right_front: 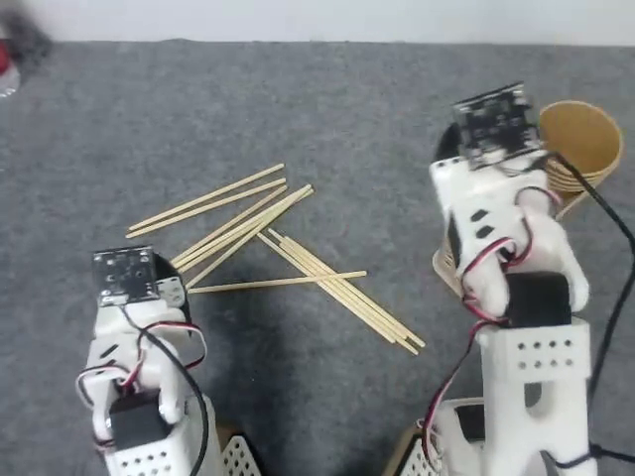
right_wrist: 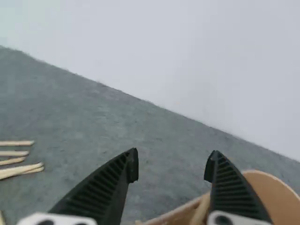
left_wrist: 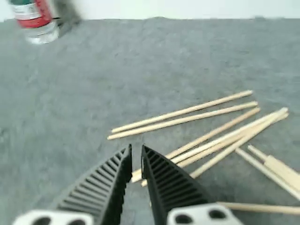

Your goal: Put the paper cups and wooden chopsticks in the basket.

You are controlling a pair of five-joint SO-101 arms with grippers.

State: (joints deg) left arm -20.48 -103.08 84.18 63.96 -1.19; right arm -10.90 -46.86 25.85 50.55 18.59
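Several wooden chopsticks (right_front: pixel 298 260) lie scattered on the grey mat in the middle of the high view. A stack of brown paper cups (right_front: pixel 585 144) lies at the far right, beside the right arm's wrist. More tan paper (right_front: pixel 445 268) peeks out from under that arm. My left gripper (left_wrist: pixel 136 152) is shut with nothing in it, just short of the nearest chopsticks (left_wrist: pixel 187 112). My right gripper (right_wrist: pixel 173 161) stands open and holds nothing; one finger is at the rim of a cup (right_wrist: pixel 274 192). Chopstick ends (right_wrist: pixel 16 157) lie off to its side.
A bottle with a red and green label (left_wrist: pixel 35 18) stands at the mat's far left corner. White perforated pieces (right_front: pixel 238 456) sit by the arm bases at the near edge. A pale wall runs behind the mat (right_front: pixel 298 99).
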